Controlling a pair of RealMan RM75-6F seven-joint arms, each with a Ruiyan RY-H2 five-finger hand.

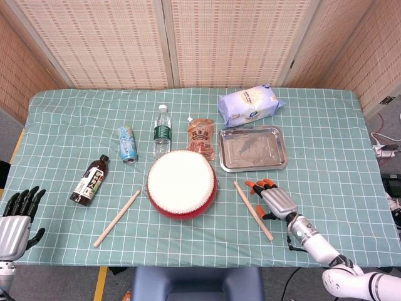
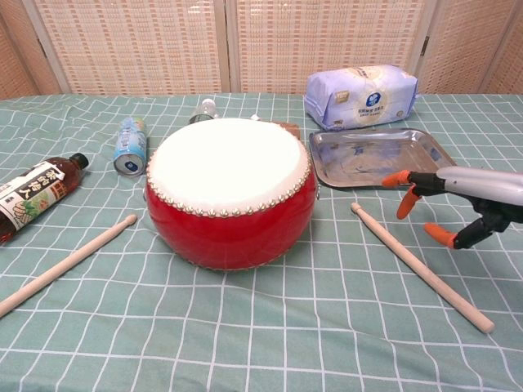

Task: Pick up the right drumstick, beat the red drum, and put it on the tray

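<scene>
Where the head view looks down on the counter [image 1: 326,125], the right drumstick [image 1: 253,211] lies flat on the checked cloth, between the red drum [image 1: 182,184] and the right hand [image 1: 273,199]. That hand hovers just beside the stick, fingers spread apart, holding nothing. Tray [image 1: 252,149] sits behind the stick, near a tissue pack [image 1: 249,105]. Left hand [image 1: 15,213] hovers at the near left edge, fingers apart, holding nothing. From the chest view: right hand [image 2: 458,200] sits above the stick [image 2: 421,266], orange fingertips [image 2: 406,203] clear of it; drum [image 2: 230,193] left of the stick, tray [image 2: 384,158] behind.
</scene>
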